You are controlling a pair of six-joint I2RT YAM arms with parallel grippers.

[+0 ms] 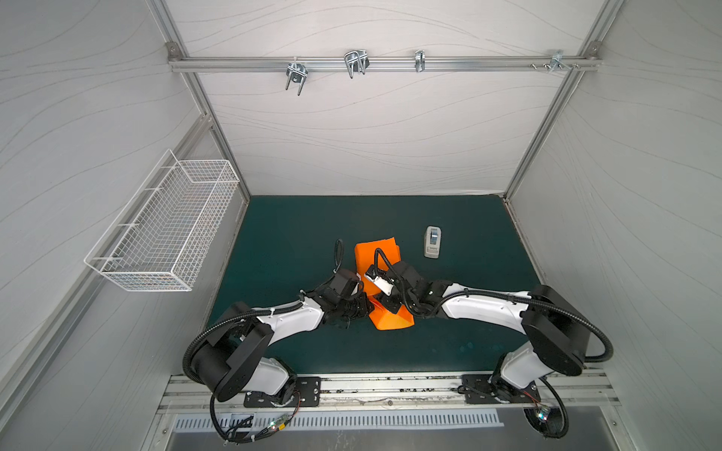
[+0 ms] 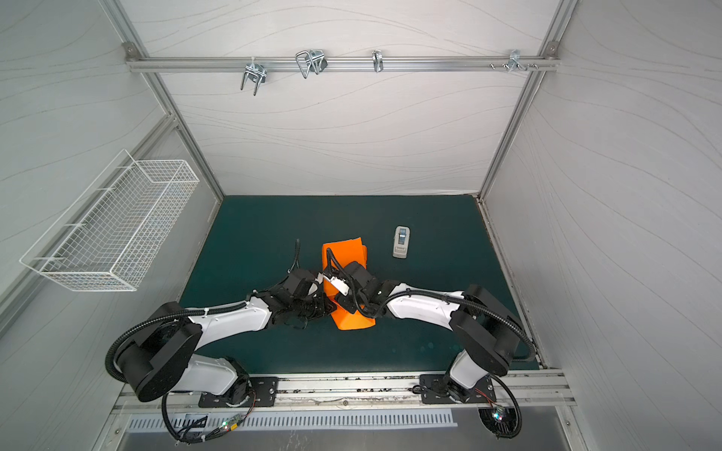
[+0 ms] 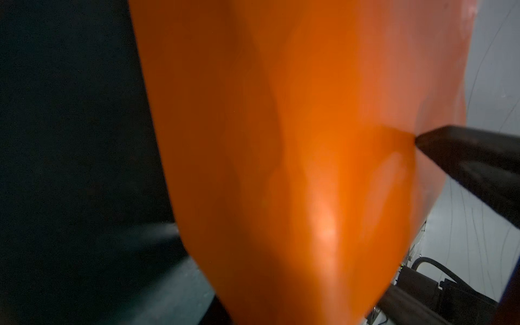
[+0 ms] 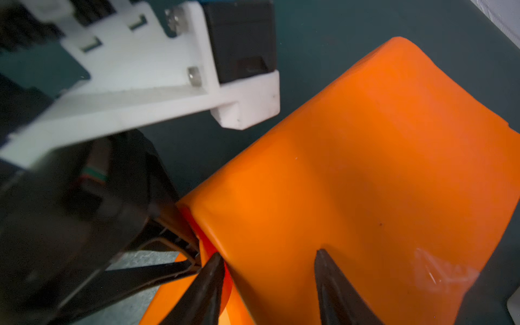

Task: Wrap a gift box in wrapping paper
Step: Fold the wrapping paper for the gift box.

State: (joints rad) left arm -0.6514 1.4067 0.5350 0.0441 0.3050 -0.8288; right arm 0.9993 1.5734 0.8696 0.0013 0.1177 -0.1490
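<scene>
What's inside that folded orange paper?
Only the wrapping paper itself shows, folded into a bundle. Whatever lies inside is covered in every view.

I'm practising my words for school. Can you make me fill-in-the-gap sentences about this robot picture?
1. The wrapping paper is coloured ____.
2. A white wire ____ hangs on the side wall.
3. The right gripper has its jaws ____ astride a fold of the paper.
4. The small white-grey thing standing on the mat beside the paper is a tape ____.

Missing words: orange; basket; open; dispenser.
</scene>
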